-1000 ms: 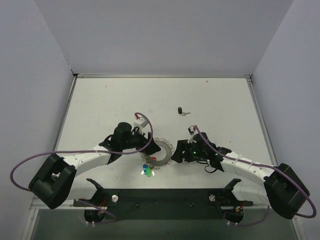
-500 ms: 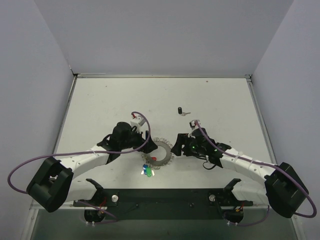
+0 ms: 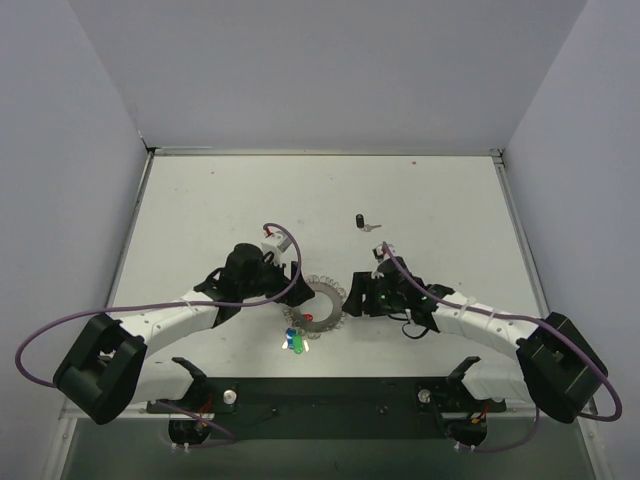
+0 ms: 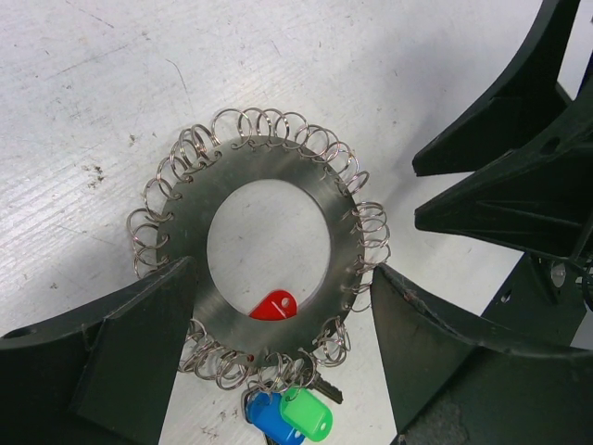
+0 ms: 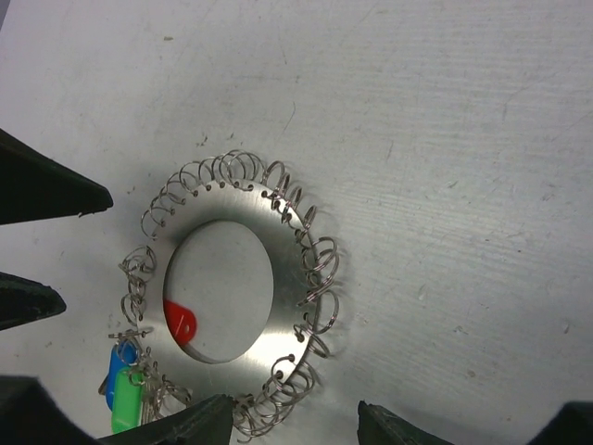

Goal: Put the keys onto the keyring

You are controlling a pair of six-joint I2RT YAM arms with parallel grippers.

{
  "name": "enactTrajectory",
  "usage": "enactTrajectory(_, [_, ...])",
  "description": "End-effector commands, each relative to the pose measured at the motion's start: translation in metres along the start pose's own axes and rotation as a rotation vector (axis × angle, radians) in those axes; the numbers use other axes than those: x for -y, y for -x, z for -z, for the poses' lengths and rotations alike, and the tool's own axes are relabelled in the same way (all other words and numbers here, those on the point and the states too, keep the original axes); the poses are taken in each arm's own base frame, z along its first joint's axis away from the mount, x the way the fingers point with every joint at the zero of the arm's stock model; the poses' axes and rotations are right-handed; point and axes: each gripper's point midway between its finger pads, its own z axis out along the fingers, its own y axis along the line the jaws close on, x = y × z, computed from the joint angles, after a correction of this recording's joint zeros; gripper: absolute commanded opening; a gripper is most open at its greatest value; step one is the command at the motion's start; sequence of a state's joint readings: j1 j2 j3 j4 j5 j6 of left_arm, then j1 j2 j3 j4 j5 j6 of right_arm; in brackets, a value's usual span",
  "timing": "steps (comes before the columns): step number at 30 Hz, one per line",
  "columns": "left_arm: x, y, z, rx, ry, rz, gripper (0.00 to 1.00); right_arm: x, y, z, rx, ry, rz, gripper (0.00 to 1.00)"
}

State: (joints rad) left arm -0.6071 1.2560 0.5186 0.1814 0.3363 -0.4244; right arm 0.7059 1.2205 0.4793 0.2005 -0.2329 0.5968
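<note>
A white, faintly scuffed tabletop (image 3: 200, 200) lies in even, soft light. Plain pale walls enclose it: back wall (image 3: 320, 70) at 12 o'clock, left wall (image 3: 60, 200) at 9, right wall (image 3: 590, 150) at 3.

The white table (image 3: 200, 200) carries the keyring (image 3: 322, 302) lying flat at frame centre, coloured keys (image 3: 295, 340) touching its lower-left rim, and a black key (image 3: 360, 221) well apart above.

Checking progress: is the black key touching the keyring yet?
Apart. Top view shows the black key lying alone farther back than the keyring, bare table between them.
</note>
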Motion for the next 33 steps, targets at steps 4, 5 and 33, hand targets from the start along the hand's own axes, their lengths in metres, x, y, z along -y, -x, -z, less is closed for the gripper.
enactTrajectory(4, [0.006, 0.008, -0.003, 0.02, -0.027, -0.029, 0.84, -0.026, -0.008, -0.002, -0.057, 0.075, 0.066, 0.48])
enactTrajectory(5, [0.007, 0.008, -0.003, 0.021, -0.035, -0.032, 0.84, -0.03, -0.012, -0.003, -0.068, 0.086, 0.083, 0.47])
enactTrajectory(33, [0.044, -0.023, -0.012, -0.048, -0.215, -0.145, 0.75, -0.043, -0.035, -0.016, -0.15, 0.094, 0.182, 0.36])
